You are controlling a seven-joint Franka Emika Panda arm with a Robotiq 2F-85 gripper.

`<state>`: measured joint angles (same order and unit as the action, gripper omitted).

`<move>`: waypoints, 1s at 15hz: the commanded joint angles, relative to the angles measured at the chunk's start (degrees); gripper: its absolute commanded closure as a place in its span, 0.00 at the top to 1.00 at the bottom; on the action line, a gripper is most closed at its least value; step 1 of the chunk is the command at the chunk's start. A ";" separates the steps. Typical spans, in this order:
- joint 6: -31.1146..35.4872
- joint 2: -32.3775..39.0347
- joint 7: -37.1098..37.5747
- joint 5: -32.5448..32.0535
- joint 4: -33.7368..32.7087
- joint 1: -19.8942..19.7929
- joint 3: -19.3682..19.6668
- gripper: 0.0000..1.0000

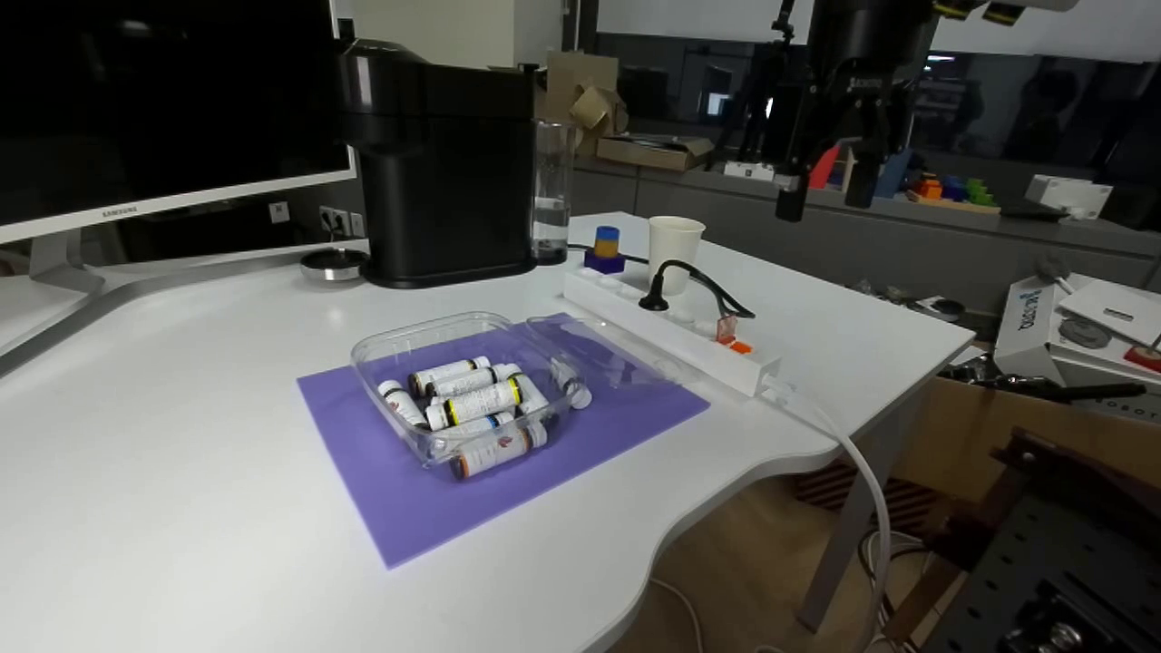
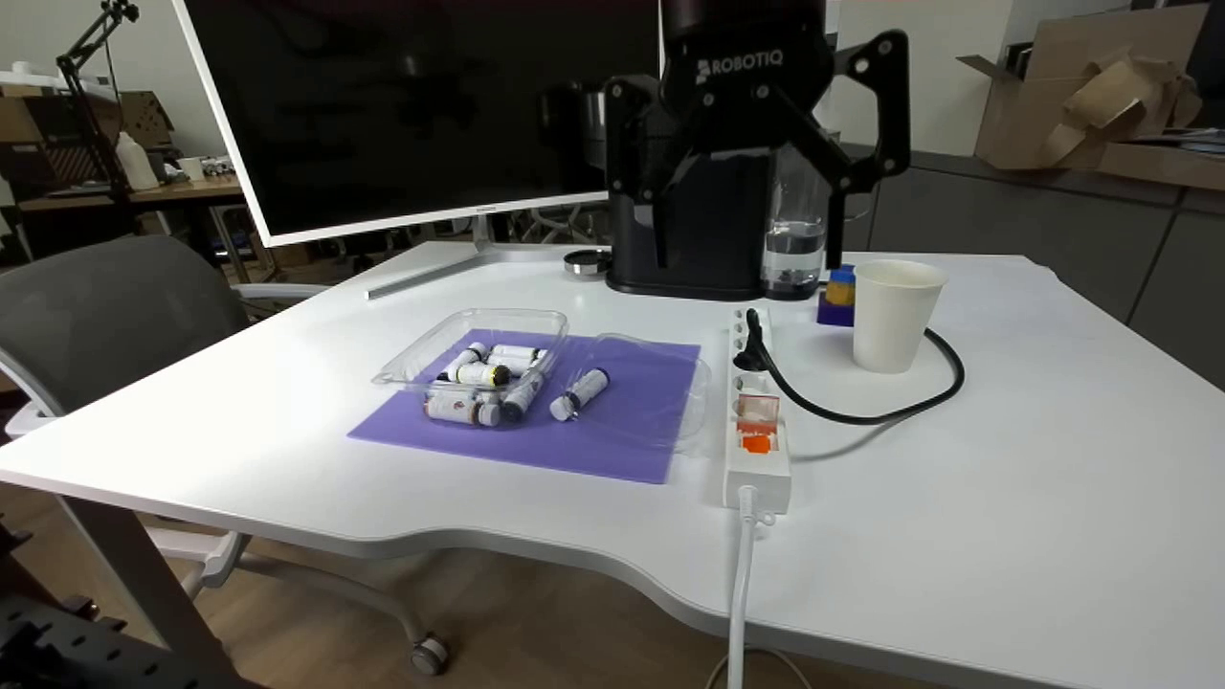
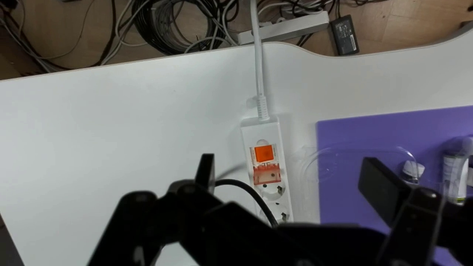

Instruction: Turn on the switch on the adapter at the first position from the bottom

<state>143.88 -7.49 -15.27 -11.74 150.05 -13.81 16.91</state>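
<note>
The adapter is a long white power strip (image 1: pixel 682 345) lying on the white table; it also shows in an exterior view (image 2: pixel 756 478) and the wrist view (image 3: pixel 258 132). Its orange switch (image 3: pixel 264 153) is near the cord end, also visible in both exterior views (image 1: pixel 741 346) (image 2: pixel 756 444). A clear red cover (image 3: pixel 266 174) beside the switch stands flipped open. A black plug (image 2: pixel 749 358) sits in a socket further along. A white cord (image 3: pixel 258 70) leaves the near end. My gripper (image 3: pixel 293 177) is open, empty and high above the strip in both exterior views (image 1: pixel 825 199) (image 2: pixel 746 251).
A clear tray (image 2: pixel 536 321) of small bottles and its lid lie on a purple mat (image 2: pixel 632 459) beside the strip. A white paper cup (image 2: pixel 892 321), small blocks (image 2: pixel 836 299), a black coffee machine (image 1: pixel 444 172) and a monitor (image 1: pixel 163 100) stand further back. A black cable (image 2: pixel 861 419) loops beside the strip.
</note>
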 commanded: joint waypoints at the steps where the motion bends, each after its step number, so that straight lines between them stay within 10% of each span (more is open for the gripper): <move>1: 2.91 5.61 1.26 -2.61 -2.60 -1.22 -0.43 0.74; 11: 5.55 18.02 -13.56 -0.82 -9.50 -1.56 -2.50 0.04; 15: 6.38 21.45 -16.18 -0.95 -10.91 -2.00 -3.65 0.00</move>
<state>150.15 11.32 -29.37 -12.61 141.35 -14.57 14.47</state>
